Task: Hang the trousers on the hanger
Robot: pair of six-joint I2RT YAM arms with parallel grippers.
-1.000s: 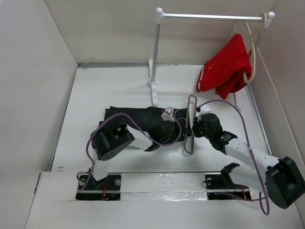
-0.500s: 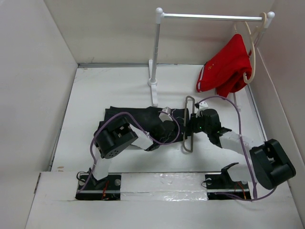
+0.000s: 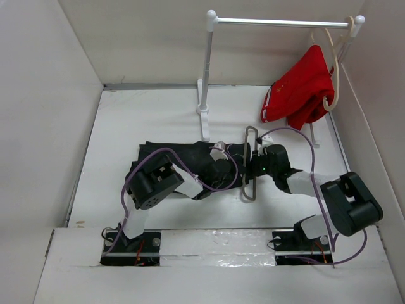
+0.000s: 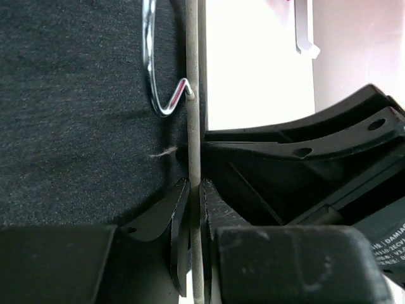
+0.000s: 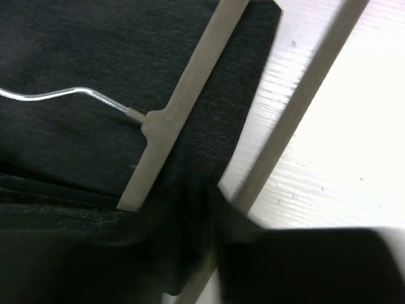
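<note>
The black trousers (image 3: 180, 159) lie flat in the middle of the table. The grey hanger (image 3: 250, 193) lies at their right end, its loop running near to far. My left gripper (image 3: 223, 154) sits on the trousers, shut on the hanger's thin bar (image 4: 195, 114), with the silver hook (image 4: 152, 76) just ahead over the cloth. My right gripper (image 3: 253, 168) is down on the hanger from the right. In the right wrist view, trouser cloth (image 5: 215, 126) lies between the hanger's two bars (image 5: 183, 101) and runs into the dark gap of the right gripper (image 5: 202, 209); its hold is too blurred to read.
A white clothes rack (image 3: 205, 69) stands at the back. A red garment (image 3: 300, 92) hangs on a cream hanger (image 3: 334, 63) at its right end. White walls close in the table on the left, back and right.
The right arm has folded in, its elbow swinging left and farther away, and its gripper has slid left onto the hanger. The hanger shifted slightly left. The left arm has hardly moved.
</note>
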